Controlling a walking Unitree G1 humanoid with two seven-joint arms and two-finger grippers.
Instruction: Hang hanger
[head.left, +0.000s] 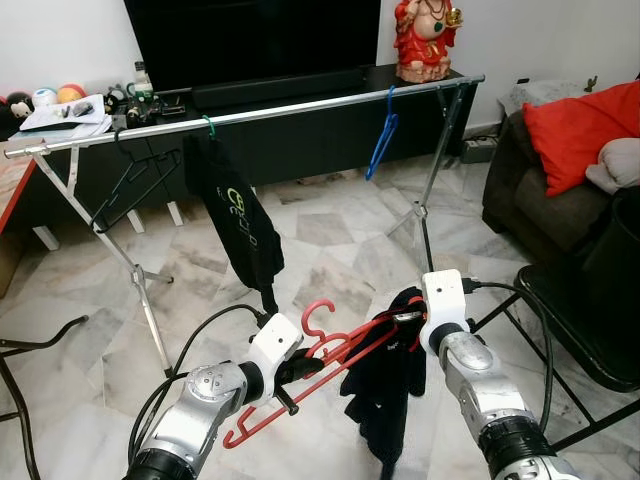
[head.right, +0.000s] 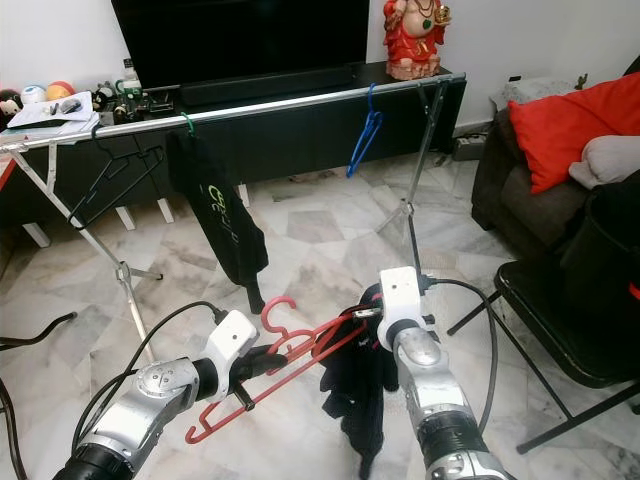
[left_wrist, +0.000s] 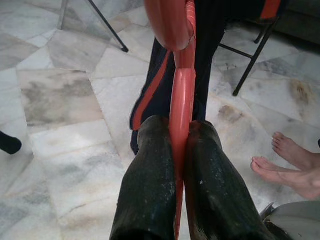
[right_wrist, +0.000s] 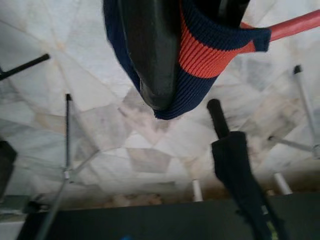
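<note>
Hanging is not yet done: the red hanger (head.left: 300, 375), carrying a dark garment (head.left: 390, 385), sits low, well short of the rail (head.left: 300, 108). Left gripper (left_wrist: 180, 145) is clamped on the hanger; right gripper (head.left: 410, 318) seems tucked into the garment's collar, its jaws hard to judge.

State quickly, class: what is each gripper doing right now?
Left gripper: shut on the red hanger.
Right gripper: at the dark garment draped on the hanger; open or shut cannot be told.
</note>
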